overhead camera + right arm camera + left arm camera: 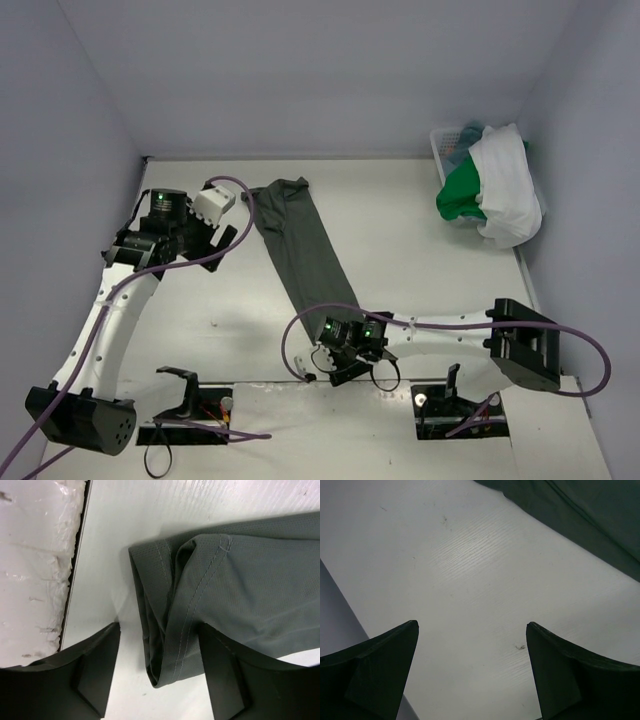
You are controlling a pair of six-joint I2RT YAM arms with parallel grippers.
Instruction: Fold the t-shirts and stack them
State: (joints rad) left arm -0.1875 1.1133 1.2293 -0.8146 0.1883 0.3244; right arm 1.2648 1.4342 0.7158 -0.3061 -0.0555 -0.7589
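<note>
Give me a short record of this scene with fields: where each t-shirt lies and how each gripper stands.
Dark grey-green t-shirt: folded into a long strip, lying diagonally on the table
White t-shirt: draped over the white plastic basket, far right corner
Bright green t-shirt: hanging from the same basket
Left gripper: open, over bare table beside the strip
Right gripper: open, the strip's near hem between its fingers, not clamped
</note>
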